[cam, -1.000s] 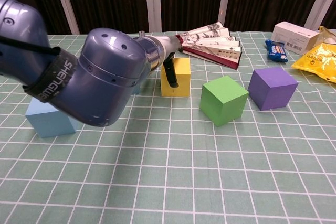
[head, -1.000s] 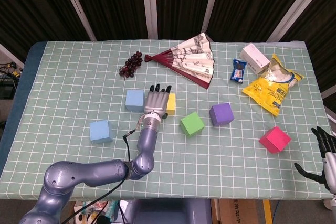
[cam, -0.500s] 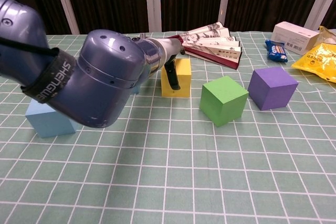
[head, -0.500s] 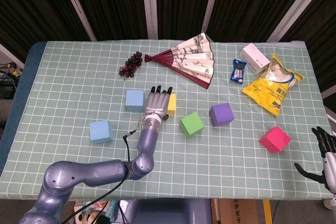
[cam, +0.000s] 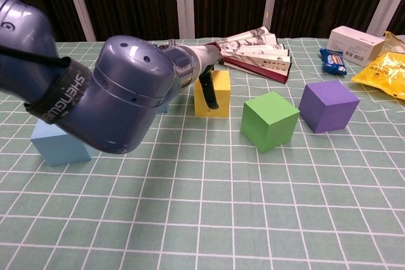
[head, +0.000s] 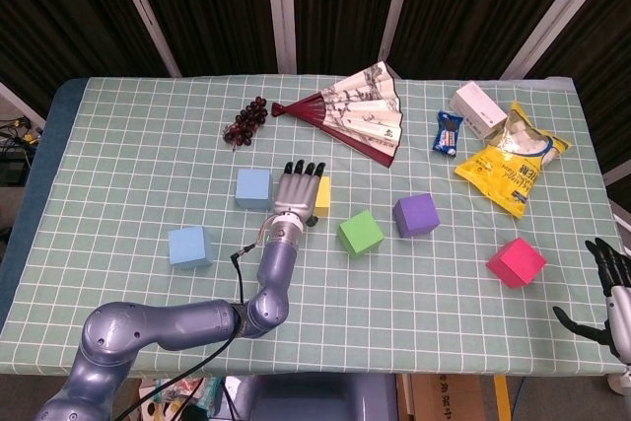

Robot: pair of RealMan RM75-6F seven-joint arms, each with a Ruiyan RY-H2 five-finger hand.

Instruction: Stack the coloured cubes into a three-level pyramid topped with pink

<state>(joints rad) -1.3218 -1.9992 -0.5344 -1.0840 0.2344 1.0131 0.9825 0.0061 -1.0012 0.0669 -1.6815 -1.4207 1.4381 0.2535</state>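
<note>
My left hand (head: 295, 190) lies flat over the left part of the yellow cube (head: 322, 196), fingers stretched out towards the far side. In the chest view a dark finger (cam: 207, 93) hangs down the yellow cube's (cam: 219, 90) front face. One light blue cube (head: 253, 187) sits just left of the hand, another (head: 189, 245) nearer the front left. The green cube (head: 361, 233) and purple cube (head: 416, 214) stand to the right, apart from each other. The pink cube (head: 516, 262) sits alone at the front right. My right hand (head: 611, 288) hovers off the table's front right corner, fingers spread and holding nothing.
A folding fan (head: 360, 110) and a bunch of dark grapes (head: 246, 122) lie at the back. A white box (head: 478, 108), a blue packet (head: 449, 133) and a yellow snack bag (head: 513, 165) fill the back right. My left forearm (cam: 120, 93) blocks the chest view's left half.
The left hand has stayed over the yellow cube. The cubes and the right hand have stayed where they were.
</note>
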